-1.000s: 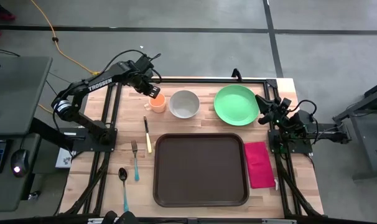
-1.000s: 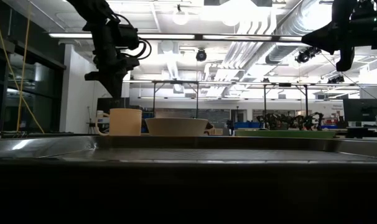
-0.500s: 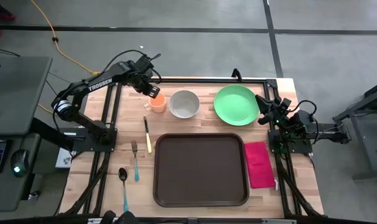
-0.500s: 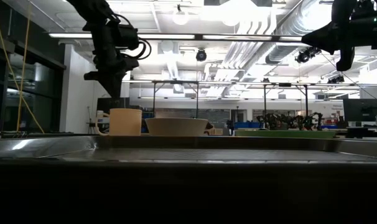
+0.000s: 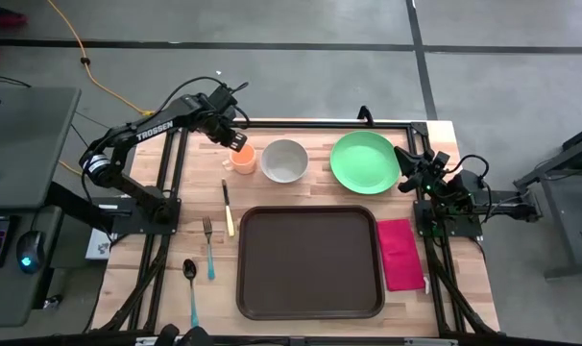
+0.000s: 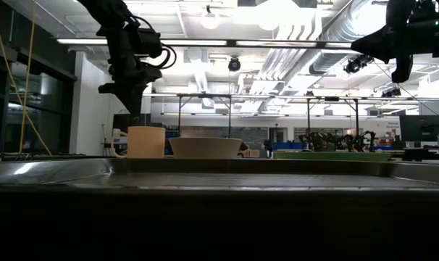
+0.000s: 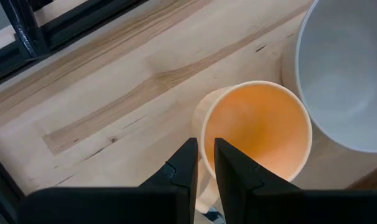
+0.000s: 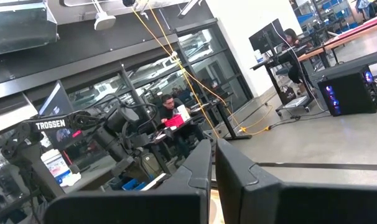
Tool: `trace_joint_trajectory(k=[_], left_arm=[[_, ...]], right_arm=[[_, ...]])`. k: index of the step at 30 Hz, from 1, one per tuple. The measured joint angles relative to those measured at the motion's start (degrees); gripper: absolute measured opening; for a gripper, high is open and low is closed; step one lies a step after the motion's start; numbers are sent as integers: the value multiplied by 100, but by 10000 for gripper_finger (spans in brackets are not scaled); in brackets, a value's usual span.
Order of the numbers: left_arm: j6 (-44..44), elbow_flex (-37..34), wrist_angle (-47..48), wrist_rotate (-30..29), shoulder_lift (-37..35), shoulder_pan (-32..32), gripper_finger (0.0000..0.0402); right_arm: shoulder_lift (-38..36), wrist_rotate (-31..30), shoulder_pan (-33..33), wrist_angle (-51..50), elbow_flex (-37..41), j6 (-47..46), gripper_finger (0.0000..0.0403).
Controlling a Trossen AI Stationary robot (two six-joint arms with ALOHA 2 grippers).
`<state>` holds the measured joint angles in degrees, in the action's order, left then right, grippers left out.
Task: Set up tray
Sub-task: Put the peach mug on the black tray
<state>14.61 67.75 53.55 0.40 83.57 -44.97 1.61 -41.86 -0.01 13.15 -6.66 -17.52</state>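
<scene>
- The tray (image 5: 310, 261) lies flat on the near middle of the wooden table (image 5: 272, 135), nothing on it. Its long side runs left to right across the table, rim up, corners rounded.
- One orange cup (image 5: 243, 158) stands at the far left, handle toward the left arm. One white bowl (image 5: 284, 160) sits just beside it, and one green plate (image 5: 365, 161) further right.
- One pink napkin (image 5: 399, 253) lies just to the right of the tray.
- Three pieces of cutlery lie left of the tray: one knife (image 5: 228, 207), one fork (image 5: 208, 246), one spoon (image 5: 191, 289), all roughly pointing away from the near edge.
- The left gripper (image 5: 236, 142) is over the cup; in the wrist view its fingers (image 7: 188, 163) are nearly pressed together with the cup's rim (image 7: 204, 137) in the narrow gap between them.
- The right gripper (image 5: 406, 168) waits raised at the right edge beside the plate, fingers nearly together, holding nothing.
- Table top is pale wood planks in a black frame, on a grey concrete floor. An orange cable (image 5: 84, 60) trails across the floor.
- Beyond: an open hall with desks, monitors, ceiling ducts, and a seated person (image 8: 170, 106).
</scene>
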Motion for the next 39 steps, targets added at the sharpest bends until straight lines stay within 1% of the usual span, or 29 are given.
trace_joint_trajectory(k=[7,20,23,28,31,35,39], left_arm=[[-402,0,-69,7,0,0,86],[-384,0,-115,20,0,0,89],[-384,0,-115,11,0,0,113],[-383,0,-116,-99,0,0,182],[-384,0,-115,-34,0,-2,214],[-384,0,-112,283,0,0,236],[-377,0,-108,326,0,2,240]], right_arm=[[0,-1,1,0,0,0,0],[0,0,0,0,0,4,0],[-2,-1,-1,0,0,4,0],[-2,-1,0,0,0,7,0],[-2,-1,-1,0,0,7,0],[-2,-1,1,0,2,7,0],[-2,1,1,0,2,7,0]])
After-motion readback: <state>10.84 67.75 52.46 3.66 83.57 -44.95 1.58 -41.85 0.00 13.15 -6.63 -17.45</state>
